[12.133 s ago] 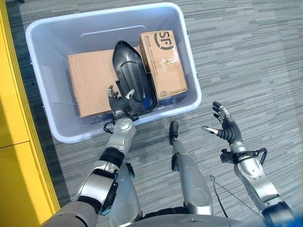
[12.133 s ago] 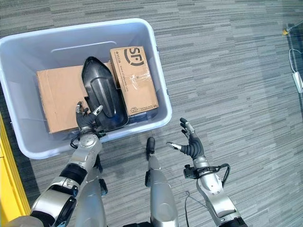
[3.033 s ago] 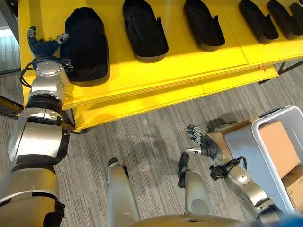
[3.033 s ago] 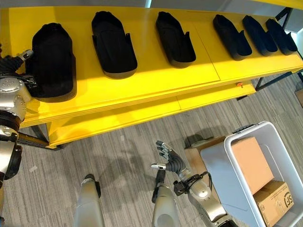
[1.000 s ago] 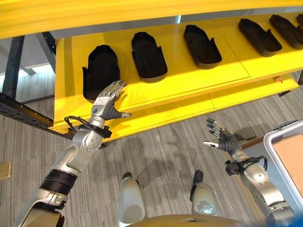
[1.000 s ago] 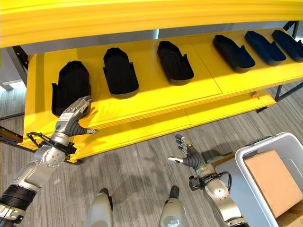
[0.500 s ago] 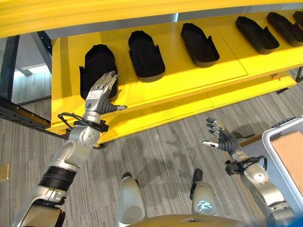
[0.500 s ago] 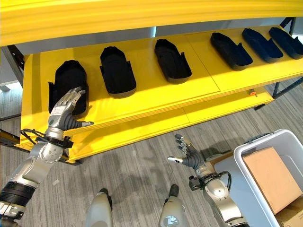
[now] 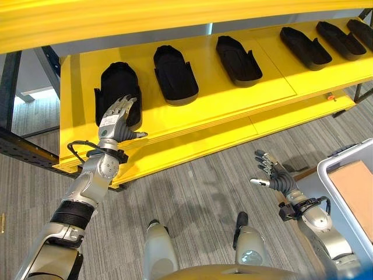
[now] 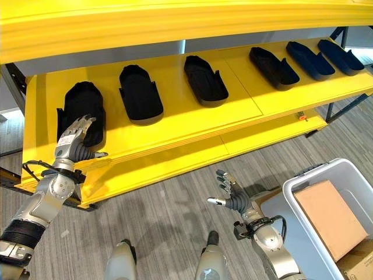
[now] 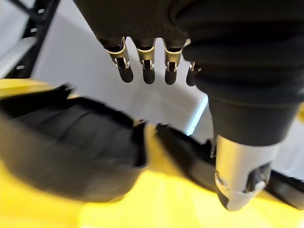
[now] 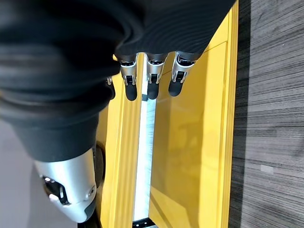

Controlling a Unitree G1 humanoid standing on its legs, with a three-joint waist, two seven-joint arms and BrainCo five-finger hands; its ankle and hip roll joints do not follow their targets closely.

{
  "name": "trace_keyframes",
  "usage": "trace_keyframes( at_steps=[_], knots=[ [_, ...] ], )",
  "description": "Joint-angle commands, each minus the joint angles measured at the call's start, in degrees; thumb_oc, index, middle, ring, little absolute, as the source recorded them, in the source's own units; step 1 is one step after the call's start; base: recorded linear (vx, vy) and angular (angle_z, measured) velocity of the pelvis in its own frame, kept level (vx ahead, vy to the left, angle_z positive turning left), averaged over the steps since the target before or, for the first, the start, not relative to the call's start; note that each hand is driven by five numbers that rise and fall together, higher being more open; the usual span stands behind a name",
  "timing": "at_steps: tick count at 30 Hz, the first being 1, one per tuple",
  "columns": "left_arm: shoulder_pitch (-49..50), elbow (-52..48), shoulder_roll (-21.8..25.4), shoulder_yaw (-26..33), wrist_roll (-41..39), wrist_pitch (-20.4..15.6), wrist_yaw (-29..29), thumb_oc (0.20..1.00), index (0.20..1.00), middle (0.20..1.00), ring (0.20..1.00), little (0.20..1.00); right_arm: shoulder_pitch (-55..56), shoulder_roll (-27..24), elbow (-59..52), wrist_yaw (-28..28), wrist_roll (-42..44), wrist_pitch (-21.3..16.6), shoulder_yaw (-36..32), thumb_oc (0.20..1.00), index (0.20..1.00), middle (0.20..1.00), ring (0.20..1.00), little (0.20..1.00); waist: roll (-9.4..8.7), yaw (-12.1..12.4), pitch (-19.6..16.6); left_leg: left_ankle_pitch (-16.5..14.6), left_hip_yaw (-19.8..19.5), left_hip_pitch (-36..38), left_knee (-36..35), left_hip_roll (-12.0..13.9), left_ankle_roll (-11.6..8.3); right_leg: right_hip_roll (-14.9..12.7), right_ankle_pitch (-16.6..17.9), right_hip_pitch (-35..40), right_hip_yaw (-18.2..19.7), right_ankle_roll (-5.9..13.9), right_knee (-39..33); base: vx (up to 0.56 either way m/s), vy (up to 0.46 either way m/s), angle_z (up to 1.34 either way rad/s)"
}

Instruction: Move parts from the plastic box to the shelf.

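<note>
A yellow shelf carries a row of several black moulded parts. The leftmost black part lies near the shelf's left end, also close up in the left wrist view. My left hand is open just in front of that part, fingers straight and holding nothing; whether they touch it I cannot tell. My right hand hangs open and empty low over the floor, beside the plastic box, which holds a brown cardboard box.
More black parts lie spaced along the shelf to the right. A second yellow shelf board overhangs above. A dark steel frame stands at the shelf's left. Grey striped carpet lies between shelf and box.
My left hand has moved up and across from the box to the leftmost part. The camera has shifted, so the shelf now fills the middle of the view. The right hand is much as before.
</note>
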Motion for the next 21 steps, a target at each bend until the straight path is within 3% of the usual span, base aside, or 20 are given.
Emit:
trace_keyframes(
  at_steps=[1,21],
  knots=[
    [-2.2,1.1,0.3,0.7,-2.9,-0.5,2.5,1.000,1.000,1.000,1.000,1.000,0.1,-1.5,-3.3,0.8,-0.1,-2.8,-2.3,1.000,1.000,1.000,1.000,1.000,-0.57,0.3,-1.9,8.8,-0.2,1.8,-6.3,1.7,-1.04,-3.0,-4.4,0.6,3.9,1.01,9.4,-0.01,0.012,-0.03],
    [-4.1,9.9,0.6,2.3,-9.0,0.6,3.0,1.000,1.000,1.000,1.000,1.000,0.5,-2.6,-3.8,1.9,0.3,-2.6,-2.0,1.000,1.000,1.000,1.000,1.000,-1.09,-0.2,-1.6,8.9,0.1,-0.1,-5.0,1.9,-1.01,-3.1,-4.3,-2.2,5.2,0.95,10.9,0.00,0.001,0.00]
  ],
)
